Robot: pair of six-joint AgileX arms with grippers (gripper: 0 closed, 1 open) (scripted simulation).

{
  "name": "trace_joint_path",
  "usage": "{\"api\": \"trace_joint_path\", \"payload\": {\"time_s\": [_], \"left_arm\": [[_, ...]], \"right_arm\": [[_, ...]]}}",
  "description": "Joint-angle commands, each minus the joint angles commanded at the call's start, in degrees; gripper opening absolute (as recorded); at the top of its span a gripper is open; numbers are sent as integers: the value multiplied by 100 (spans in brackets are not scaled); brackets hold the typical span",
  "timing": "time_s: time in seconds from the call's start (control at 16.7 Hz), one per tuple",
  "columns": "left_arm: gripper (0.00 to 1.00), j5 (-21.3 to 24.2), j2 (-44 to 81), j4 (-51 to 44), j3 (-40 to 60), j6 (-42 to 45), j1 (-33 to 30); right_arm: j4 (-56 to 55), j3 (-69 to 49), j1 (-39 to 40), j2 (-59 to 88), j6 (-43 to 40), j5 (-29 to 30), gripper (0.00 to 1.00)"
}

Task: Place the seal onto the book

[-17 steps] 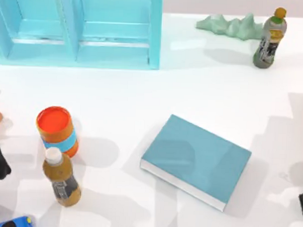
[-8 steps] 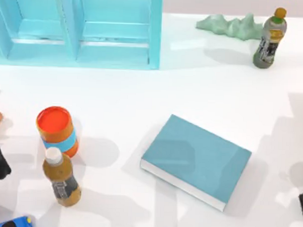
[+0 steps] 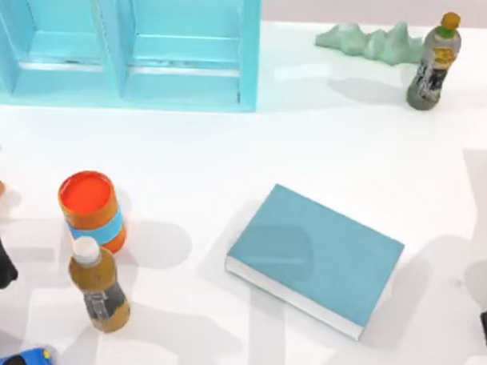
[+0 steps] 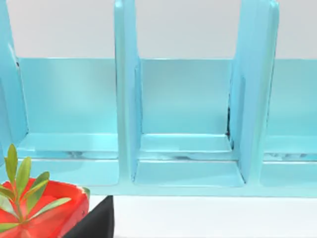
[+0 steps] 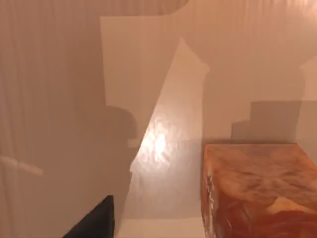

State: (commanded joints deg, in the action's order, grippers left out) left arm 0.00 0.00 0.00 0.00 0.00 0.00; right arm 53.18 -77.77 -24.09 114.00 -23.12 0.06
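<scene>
Book [image 3: 315, 258] flat mid-table, seal [image 5: 255, 191] close by R gripper, fingers' state can't tell

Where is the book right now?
In the top view the book lies flat, right of centre near the front of the table, well right of the orange canister and brown bottle.

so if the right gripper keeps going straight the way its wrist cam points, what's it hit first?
Probably the orange-brown marbled seal block, close ahead in the right wrist view on the white table. Depth is unclear, so take it as likely, not certain.
</scene>
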Motion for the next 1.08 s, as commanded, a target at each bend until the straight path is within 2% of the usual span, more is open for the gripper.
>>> {"api": "trace_joint_path", "payload": {"time_s": [0.36,1.08], "left_arm": [[100,0,0,0,0,0,0],[100,0,0,0,0,0,0]], "right_arm": [[-241,151,5,122,5,-2,100],[-241,151,5,122,5,-2,10]]}}
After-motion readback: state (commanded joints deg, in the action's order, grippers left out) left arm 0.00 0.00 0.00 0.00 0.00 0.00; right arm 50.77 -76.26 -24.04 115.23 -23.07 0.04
